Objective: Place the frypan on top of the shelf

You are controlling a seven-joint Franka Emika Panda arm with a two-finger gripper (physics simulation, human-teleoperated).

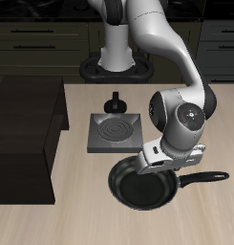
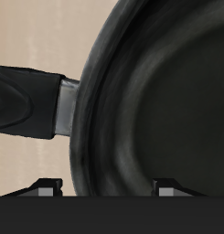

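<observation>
From where I stand, the large dark brown-black wooden shelf (image 1: 25, 134) with its flat top sits at one side of the light wooden bench (image 1: 214, 220), nothing resting on it. Next along, towards the middle, lies a square grey burner plate with a spiral coil (image 1: 113, 131), and just behind it is the stove's small black control knob (image 1: 116, 100). Nearer the bench's front edge, just in front of the burner plate, is the round black shallow frypan (image 1: 143, 186) with a glossy rim, its long straight black handle (image 1: 206, 178) pointing away from the shelf. The white arm bends down over it, and the gripper (image 1: 155, 158) sits right at the pan's back rim, close to where the handle joins. The exterior view gives this whole layout but hides the fingers behind the wrist housing, so I cannot tell from it how wide they are. The wrist view is filled by the frypan (image 2: 168, 110) rim and bowl, with the handle (image 2: 26, 101) running off to the side over pale bench; only two dark fingertips (image 2: 42, 187) show, set apart astride the rim, and whether they are pressed onto it I cannot tell.
</observation>
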